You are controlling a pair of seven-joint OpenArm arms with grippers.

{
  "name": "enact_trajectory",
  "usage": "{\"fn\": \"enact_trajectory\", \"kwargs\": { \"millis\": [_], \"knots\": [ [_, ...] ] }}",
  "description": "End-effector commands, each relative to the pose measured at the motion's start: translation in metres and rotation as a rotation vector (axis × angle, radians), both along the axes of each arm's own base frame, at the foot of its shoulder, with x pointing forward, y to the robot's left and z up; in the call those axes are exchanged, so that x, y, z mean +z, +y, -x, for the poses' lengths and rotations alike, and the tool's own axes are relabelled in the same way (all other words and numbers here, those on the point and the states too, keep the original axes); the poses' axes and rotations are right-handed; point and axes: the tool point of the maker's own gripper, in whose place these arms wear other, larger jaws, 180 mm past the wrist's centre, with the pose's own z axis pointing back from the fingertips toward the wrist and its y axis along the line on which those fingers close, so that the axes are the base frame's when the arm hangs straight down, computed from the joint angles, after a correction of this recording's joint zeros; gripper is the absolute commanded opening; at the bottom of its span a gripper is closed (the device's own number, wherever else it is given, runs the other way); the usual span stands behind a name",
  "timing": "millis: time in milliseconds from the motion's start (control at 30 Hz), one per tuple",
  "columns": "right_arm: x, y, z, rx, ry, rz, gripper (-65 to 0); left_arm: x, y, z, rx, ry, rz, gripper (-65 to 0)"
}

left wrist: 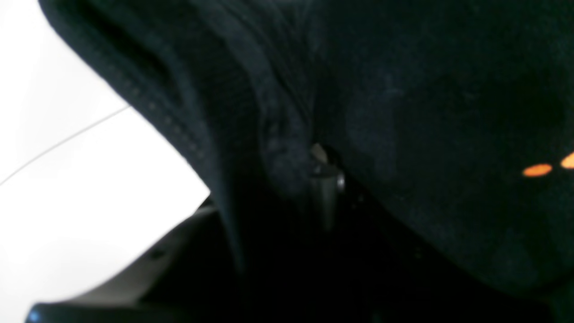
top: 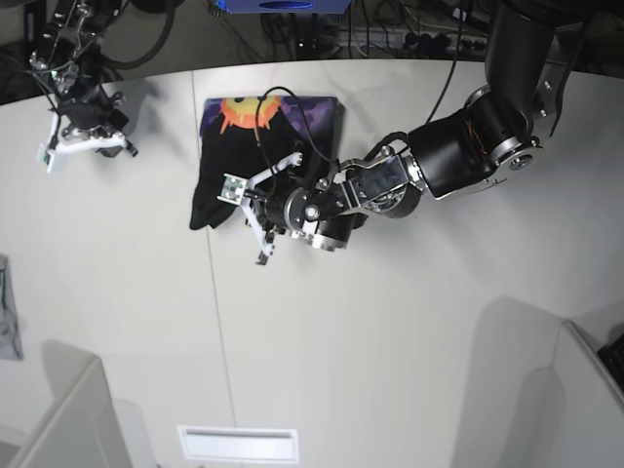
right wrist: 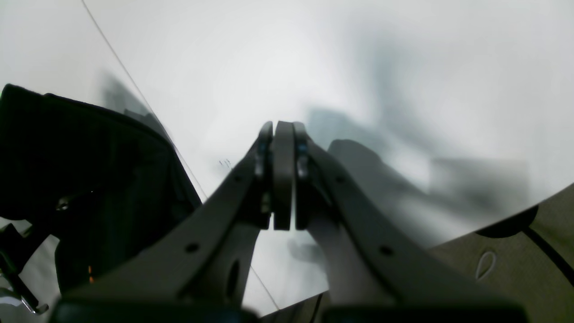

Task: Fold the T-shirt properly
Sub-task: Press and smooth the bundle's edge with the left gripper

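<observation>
Two tools were mine: my left tool (top: 255, 203) pinched the T-shirt (top: 268, 132) at its lower edge, while my right tool (top: 83, 132), clamped empty, hovered well apart from it.

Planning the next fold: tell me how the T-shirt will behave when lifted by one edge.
Likely floppy: the T-shirt lies bunched and creased by the left tool. Probably light, since its hem curls freely. It may drag rather than slide cleanly on the table.

A white table (top: 390, 322) fills most of the base view, crossed by a thin seam line. A small grey cloth scrap (top: 9, 322) lies at its left edge. Cables (top: 390, 39) run behind the far edge.
</observation>
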Motion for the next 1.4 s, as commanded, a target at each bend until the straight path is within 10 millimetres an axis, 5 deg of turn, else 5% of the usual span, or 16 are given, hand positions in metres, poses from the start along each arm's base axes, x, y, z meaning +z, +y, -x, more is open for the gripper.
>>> {"fn": "enact_trajectory", "kwargs": {
  "millis": [0,267,867,1167,1367],
  "knots": [
    [0.009,-0.005,-0.006,0.003,-0.034,0.024,-65.0,0.006,0.002,-0.010,0.005,-0.037,-0.011,-65.0],
    [0.010,-0.003,-0.009,0.008,-0.042,0.021,-65.0,0.008,0.019,-0.002,-0.004,-0.043,-0.007,-65.0],
    [0.012,-0.003,-0.013,0.010,-0.051,0.019,-65.0,0.005,0.021,-0.011,0.013,-0.081,-0.082,-65.0],
    [0.012,-0.003,-0.013,0.010,-0.051,0.019,-65.0,0.013,0.021,-0.020,0.012,-0.107,-0.081,-30.8],
    [0.009,0.000,-0.009,0.018,-0.032,0.009,-65.0,0.047,0.020,-0.061,0.126,-0.153,0.005,-13.7]
  ]
}}
